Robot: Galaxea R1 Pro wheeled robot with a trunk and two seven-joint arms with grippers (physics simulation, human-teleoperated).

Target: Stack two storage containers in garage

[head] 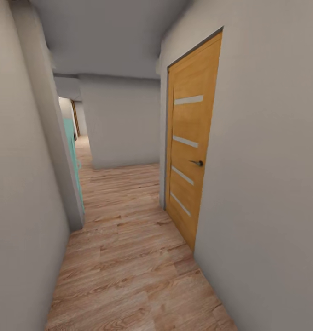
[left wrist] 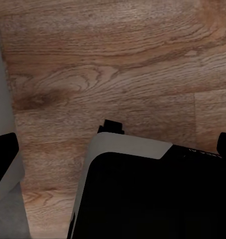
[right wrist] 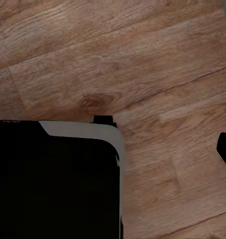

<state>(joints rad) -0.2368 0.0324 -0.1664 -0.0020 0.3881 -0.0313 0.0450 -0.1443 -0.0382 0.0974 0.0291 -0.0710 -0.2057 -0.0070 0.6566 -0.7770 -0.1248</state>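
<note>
The two storage containers are out of view, as are the living room and the garage. I am in a narrow hallway with a light wood-plank floor [head: 129, 257]. In the left wrist view my left gripper [left wrist: 115, 147] hangs open over the planks, with a dark fingertip [left wrist: 4, 159] at one edge and the other at the opposite edge, nothing between them. In the right wrist view my right gripper [right wrist: 113, 144] is open too. One fingertip [right wrist: 225, 149] shows at the edge, and the other merges with my black base [right wrist: 53, 184].
A wooden door with pale stripes [head: 191, 156] stands closed in the right wall [head: 267, 184]. A grey wall [head: 23, 207] runs close on the left, ending at a corner with a teal panel [head: 72, 156]. The hallway meets a white wall [head: 124, 119] ahead and continues left.
</note>
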